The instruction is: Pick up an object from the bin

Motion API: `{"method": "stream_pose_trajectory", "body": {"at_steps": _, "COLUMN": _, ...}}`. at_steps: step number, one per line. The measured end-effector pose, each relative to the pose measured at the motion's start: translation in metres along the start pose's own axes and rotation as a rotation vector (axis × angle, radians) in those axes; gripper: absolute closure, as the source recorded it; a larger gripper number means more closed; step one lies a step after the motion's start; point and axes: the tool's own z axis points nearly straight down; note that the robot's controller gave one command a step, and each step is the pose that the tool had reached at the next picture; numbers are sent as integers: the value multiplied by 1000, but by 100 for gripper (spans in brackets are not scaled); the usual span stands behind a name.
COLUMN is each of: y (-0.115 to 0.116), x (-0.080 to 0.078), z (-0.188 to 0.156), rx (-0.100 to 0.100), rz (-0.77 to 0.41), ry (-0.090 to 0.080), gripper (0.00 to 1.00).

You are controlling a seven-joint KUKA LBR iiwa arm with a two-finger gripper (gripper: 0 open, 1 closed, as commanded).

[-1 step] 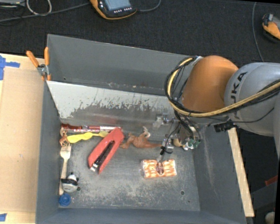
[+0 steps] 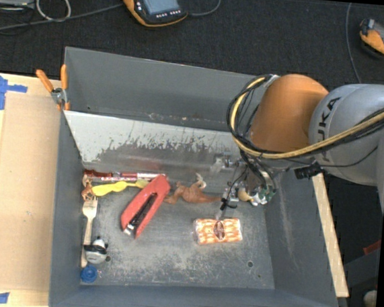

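Grey metal bin (image 2: 182, 115) with sloped walls and a scuffed floor takes up most of my feed. Next in size is the arm (image 2: 356, 131), in from the right, with its orange wrist cover (image 2: 283, 114) and looped cables over the bin's right half. The gripper (image 2: 228, 203) hangs under that cover, low over the floor and right of centre. I can't tell from here whether it's open or closed, and I see nothing in its grasp.

Contents, big to small:
- red-and-black stapler (image 2: 145, 206), lying diagonally, left of centre
- orange-and-white patterned packet (image 2: 218, 231), flat on the floor, just nearer the front than the gripper
- pale tan wooden fork (image 2: 88, 224), along the left wall, tines toward the back
- yellow banana-shaped piece (image 2: 111, 189), touching the stapler's upper end
- brown toy figure (image 2: 191, 193), between stapler and gripper; its right end is just beside the gripper tip
- thin dark-red stick (image 2: 119, 175), at the foot of the back wall, left side
- small black-and-white round piece (image 2: 97, 247), by the fork handle
- blue cap (image 2: 88, 274), front-left corner

The packet and the brown figure are closest to the gripper. Which one it's over, I can't say.
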Motion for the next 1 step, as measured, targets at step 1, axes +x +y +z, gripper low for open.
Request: {"method": "stream_pose_trajectory", "body": {"at_steps": 1, "y": -13, "x": 65, "z": 73, "rx": -1, "rz": 35, "ry": 13, "gripper": 0}}
